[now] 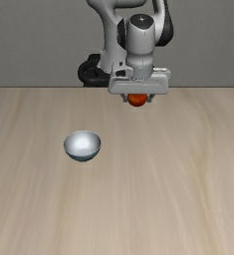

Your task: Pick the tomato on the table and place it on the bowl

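Observation:
A small red tomato sits between the fingers of my gripper, just below the grey hand, at the far middle of the wooden table. The fingers close on the tomato from both sides, and it appears slightly off the table surface. A shiny metal bowl stands on the table toward the exterior view's left, nearer the front than the gripper and apart from it. The bowl is empty inside.
The arm's black base stands at the table's far edge behind the gripper. A plain grey wall runs behind the table.

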